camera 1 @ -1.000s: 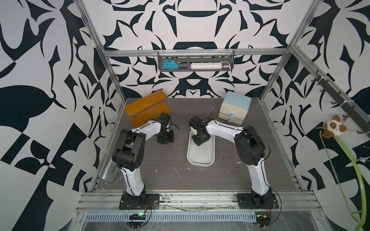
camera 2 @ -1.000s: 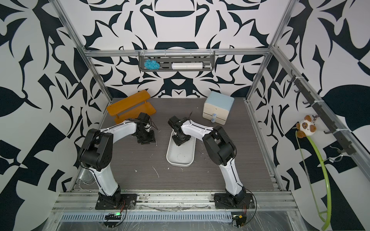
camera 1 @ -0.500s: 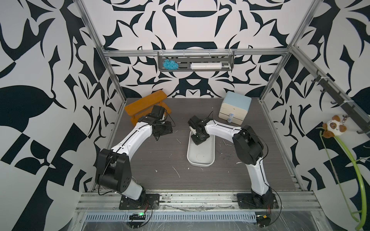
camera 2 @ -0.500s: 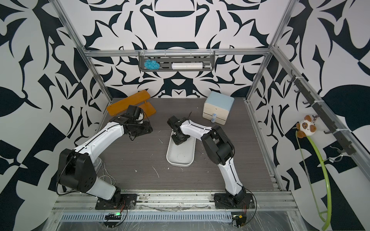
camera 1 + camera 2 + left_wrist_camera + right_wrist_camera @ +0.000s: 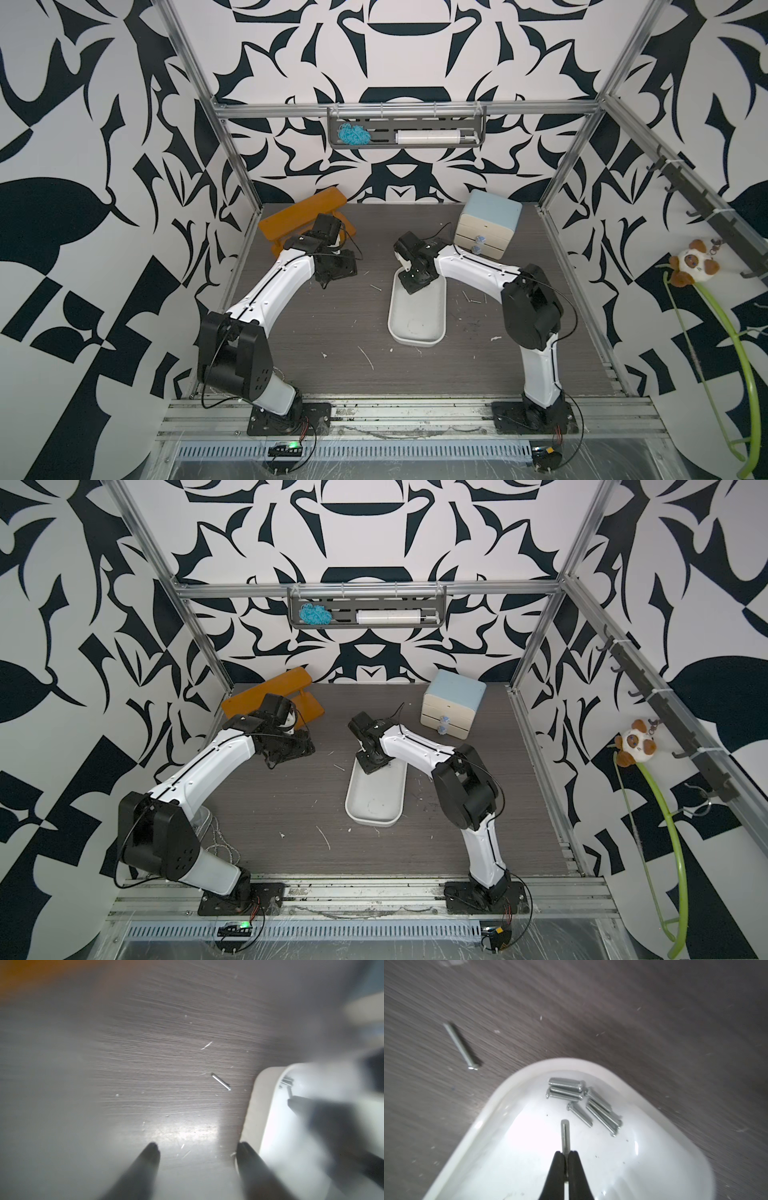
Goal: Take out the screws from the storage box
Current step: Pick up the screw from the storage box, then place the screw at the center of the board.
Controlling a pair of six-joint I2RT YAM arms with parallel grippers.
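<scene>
The storage box [image 5: 417, 341] [image 5: 372, 818] is a shallow white tub mid-table. In the right wrist view several silvery screws [image 5: 583, 1103] lie bunched at its far end [image 5: 508, 1147]. My right gripper [image 5: 565, 1153] [image 5: 409, 286] is inside the box, shut on one screw [image 5: 565, 1134] that sticks out past the tips. Another screw [image 5: 375, 287] [image 5: 220, 1081] [image 5: 459, 1046] lies on the table just left of the box. My left gripper [image 5: 197, 1147] [image 5: 330, 278] hangs open and empty over the table, left of the box rim [image 5: 255, 1105].
An orange shelf [image 5: 303, 216] stands at the back left, close behind my left wrist. A cream cabinet with a blue top [image 5: 488, 224] stands at the back right. A few more screws [image 5: 471, 297] lie right of the box. White flecks [image 5: 365, 357] dot the dark table.
My right gripper has closed on a screw inside the box. My left arm has lifted its gripper and its jaws have widened, leaving a screw on the table beside the box.
</scene>
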